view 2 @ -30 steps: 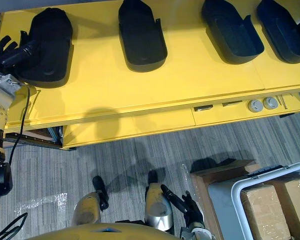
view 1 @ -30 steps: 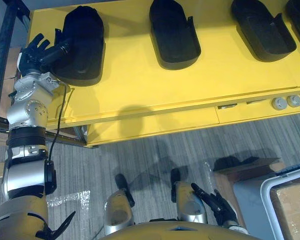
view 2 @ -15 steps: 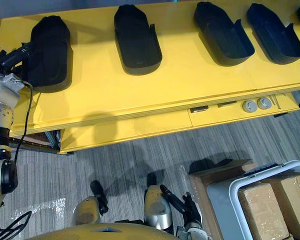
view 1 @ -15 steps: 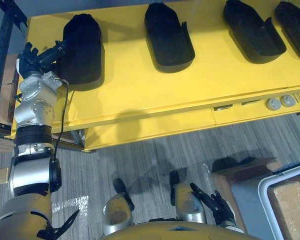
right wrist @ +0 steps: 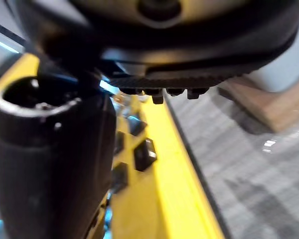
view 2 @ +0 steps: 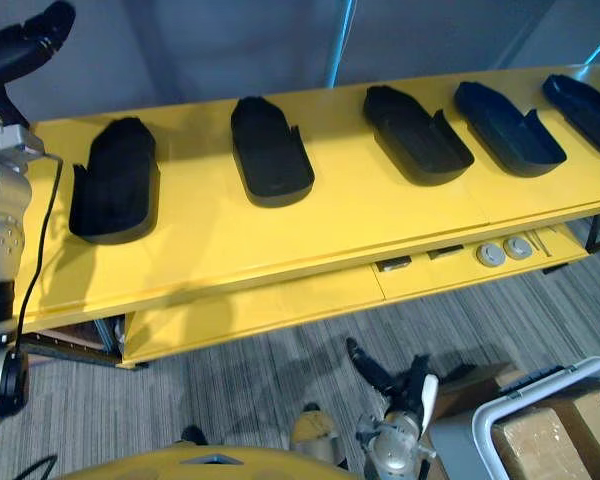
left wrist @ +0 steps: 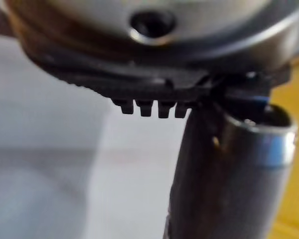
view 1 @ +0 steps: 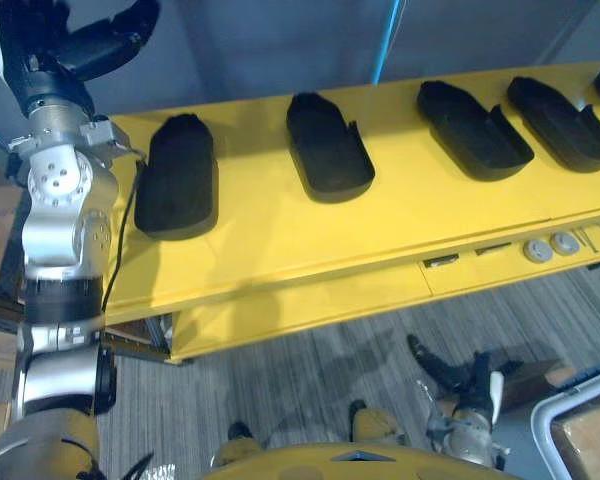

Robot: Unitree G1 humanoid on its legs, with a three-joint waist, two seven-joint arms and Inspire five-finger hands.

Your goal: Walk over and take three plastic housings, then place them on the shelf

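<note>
Several black plastic housings lie in a row on the long yellow table (view 1: 280, 240). The leftmost housing (view 1: 177, 185), the second housing (view 1: 327, 145) and the third housing (view 1: 472, 128) lie hollow side up. My left hand (view 1: 92, 45) is raised above the table's far left corner, clear of the leftmost housing, with relaxed fingers and nothing in it. My right hand (view 1: 462, 382) hangs low over the floor in front of the table, fingers spread, holding nothing.
Two more housings (view 2: 508, 125) lie toward the table's right end. Round grey things sit on the shelf below the tabletop. A white-rimmed bin with a cardboard box (view 2: 550, 430) stands on the grey floor at lower right. A grey wall rises behind the table.
My left hand has come off the leftmost housing and risen above the table's far edge. The camera has tilted up, so the whole table sits lower in the picture. The right hand has shifted right.
</note>
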